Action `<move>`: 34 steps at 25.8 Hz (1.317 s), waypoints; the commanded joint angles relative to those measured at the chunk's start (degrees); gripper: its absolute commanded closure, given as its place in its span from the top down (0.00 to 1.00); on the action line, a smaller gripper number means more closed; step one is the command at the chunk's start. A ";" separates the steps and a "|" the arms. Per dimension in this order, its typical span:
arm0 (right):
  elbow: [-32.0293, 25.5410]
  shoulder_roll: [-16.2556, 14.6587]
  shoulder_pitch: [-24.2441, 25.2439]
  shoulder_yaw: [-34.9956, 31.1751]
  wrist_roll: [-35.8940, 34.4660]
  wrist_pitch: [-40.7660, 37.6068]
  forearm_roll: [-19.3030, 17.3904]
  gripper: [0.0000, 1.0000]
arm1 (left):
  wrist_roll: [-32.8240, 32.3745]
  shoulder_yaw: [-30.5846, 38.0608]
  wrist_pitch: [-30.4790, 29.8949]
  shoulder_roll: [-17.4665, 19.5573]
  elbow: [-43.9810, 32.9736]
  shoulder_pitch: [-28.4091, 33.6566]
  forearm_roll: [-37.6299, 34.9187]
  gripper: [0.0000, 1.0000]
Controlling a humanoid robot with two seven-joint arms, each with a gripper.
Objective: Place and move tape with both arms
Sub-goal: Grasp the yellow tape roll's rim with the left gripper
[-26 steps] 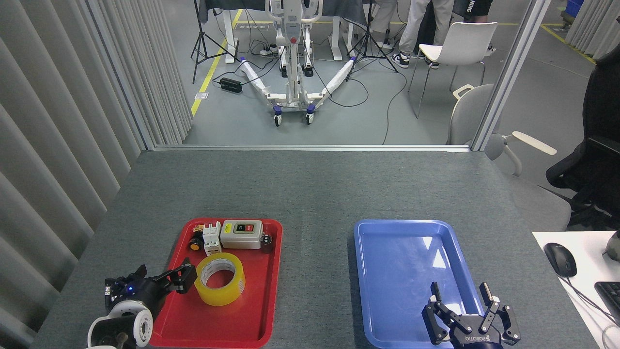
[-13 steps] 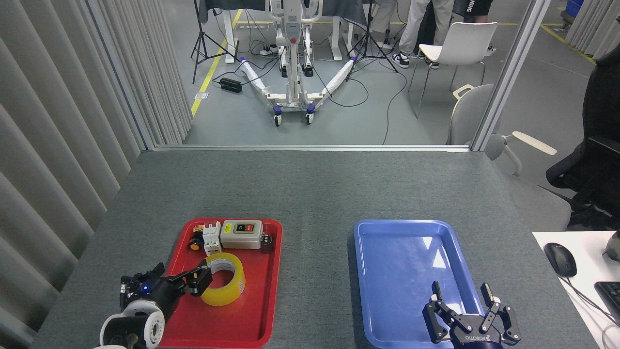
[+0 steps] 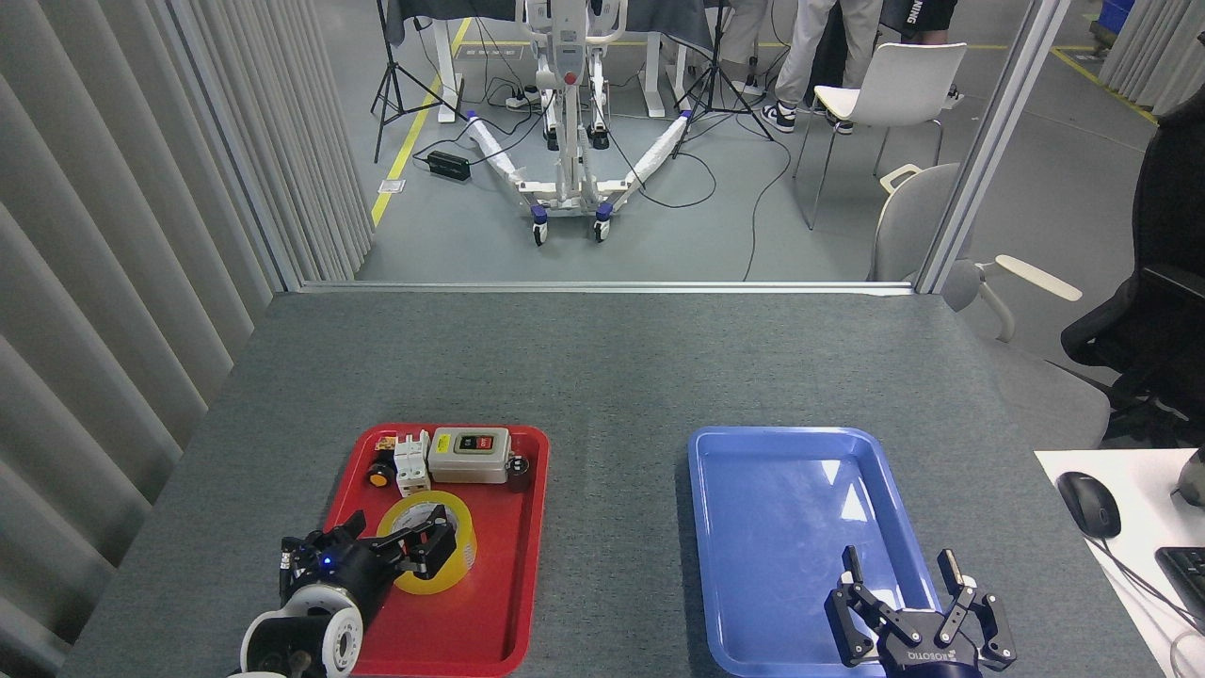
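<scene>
The yellow tape (image 3: 461,554) lies flat in the red tray (image 3: 527,603), in its middle. My left gripper (image 3: 403,539) comes in from the lower left and hangs over the roll, open, with one black finger (image 3: 435,549) across the roll's white core and another finger beyond its left rim. It hides part of the roll. My right gripper (image 3: 906,586) stands open over the near right corner of the blue tray (image 3: 781,508), fingers pointing up, holding nothing.
At the red tray's far end sit a grey switch box (image 3: 469,455), a white breaker (image 3: 411,461) and a small black-and-orange button (image 3: 379,474). A white desk with a mouse (image 3: 1087,504) and a keyboard (image 3: 1188,576) adjoins the table on the right.
My left gripper has moved right, from beside the tape's left edge to over the roll. The tape and the right gripper have stayed where they were.
</scene>
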 commanded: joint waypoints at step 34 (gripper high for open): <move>0.61 0.19 -1.25 0.35 0.07 -0.07 0.35 1.00 | -25.89 -1.71 3.55 4.88 21.08 -18.72 0.92 0.99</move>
